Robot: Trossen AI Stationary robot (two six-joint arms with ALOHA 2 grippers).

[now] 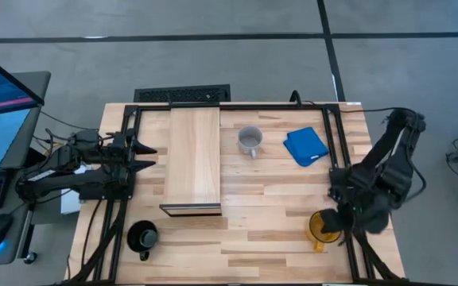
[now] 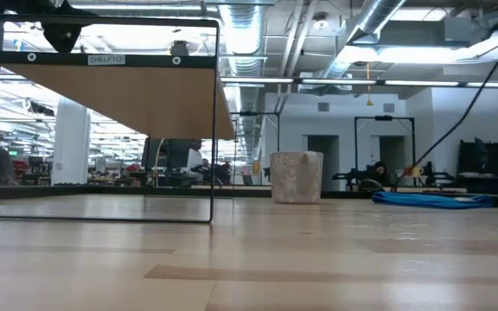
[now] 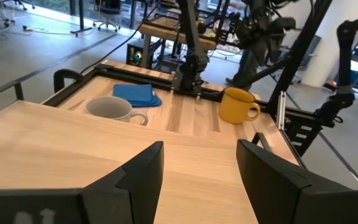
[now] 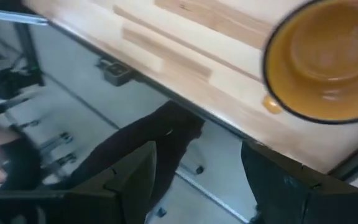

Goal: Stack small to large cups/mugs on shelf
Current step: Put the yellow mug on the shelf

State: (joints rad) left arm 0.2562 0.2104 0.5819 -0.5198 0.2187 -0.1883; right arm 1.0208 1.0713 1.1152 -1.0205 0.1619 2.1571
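Shelf (image 1: 193, 155): raised pale board, left-centre of table (image 1: 277, 230), bare. White mug (image 1: 250, 141) just right of shelf; blue cloth (image 1: 306, 146) farther right. Black mug (image 1: 143, 237) near front-left corner. Yellow mug (image 1: 321, 226) at front right. Left gripper (image 1: 148, 156) at shelf's left edge, fingers apart, empty. Right gripper (image 1: 342, 225) above yellow mug, fingers apart, empty.

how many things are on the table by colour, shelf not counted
yellow-orange mug: 1
white/light grey mug: 1
black mug: 1
flat blue object: 1
total: 4, all on the planked tabletop, none on the shelf
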